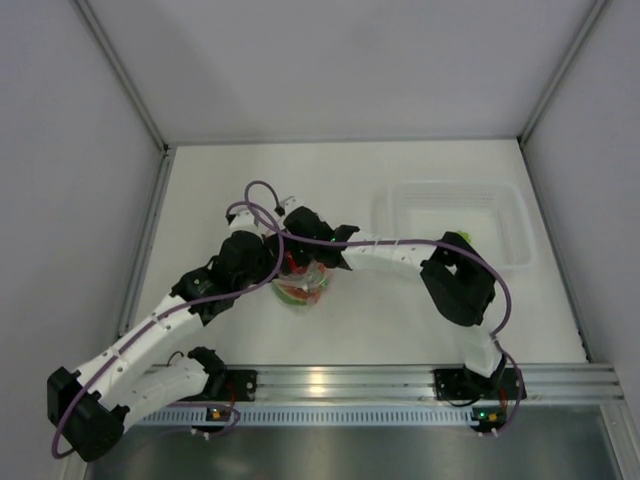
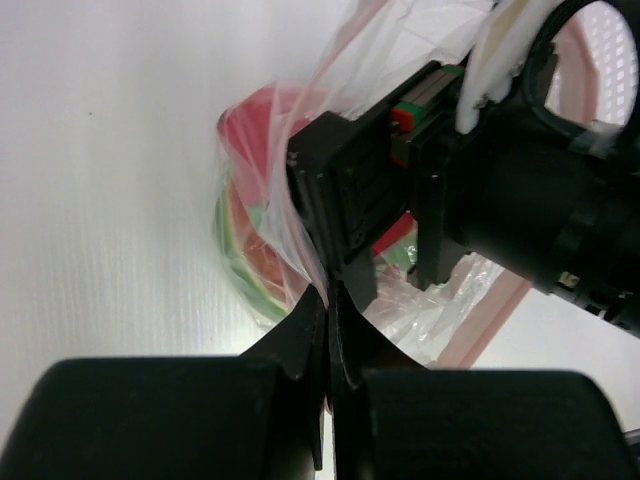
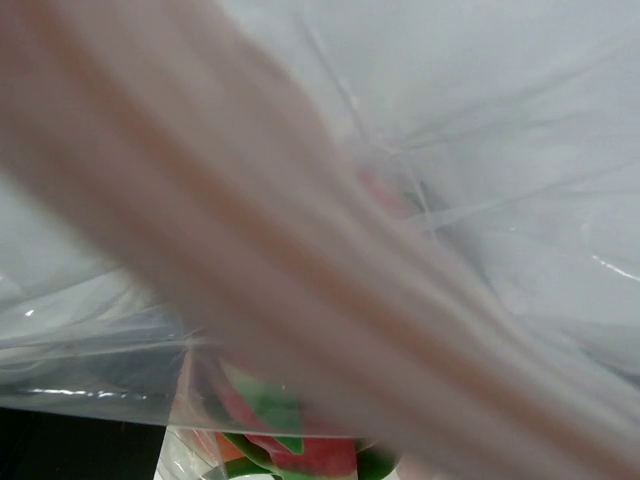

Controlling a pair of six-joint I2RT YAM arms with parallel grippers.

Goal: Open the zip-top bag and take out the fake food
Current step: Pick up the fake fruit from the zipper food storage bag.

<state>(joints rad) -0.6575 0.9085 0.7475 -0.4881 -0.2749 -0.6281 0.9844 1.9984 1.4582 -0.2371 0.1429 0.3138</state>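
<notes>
— Pinching the plastic is my left gripper (image 2: pixel 328 300): its jaws are closed on a fold of clear film at the left side of the zip-top bag (image 2: pixel 400 40). The bag sits on the bench (image 1: pixel 220 190) left of the middle, closer to the near edge than the far one.
— Which step is that?
— The mouth looks parted, so I'd say I'm at the taking-out. The fake food (image 2: pixel 250 250) is low inside the bag. A red slice with a green rind shows through, and there are other green bits I can't make out.
— And the right side?
— My right gripper (image 2: pixel 393 265) is at the mouth with film draped round it. Its jaws are spread wide, and nothing between them looks gripped. From its wrist camera the pinkish zip strip (image 3: pixel 300 260) crosses the lens, blurred, with red and green below.
— Next move?
— Reach past that strip and close on one hard piece, not the film. The plastic is thin, crinkly and slack, so I expect it to bunch and slide. The toys look rigid and smooth. The left pinch has to anchor the bag.
— Then where?
— Probably the clear rigid tub (image 1: pixel 505 195) at the far right corner.
</notes>
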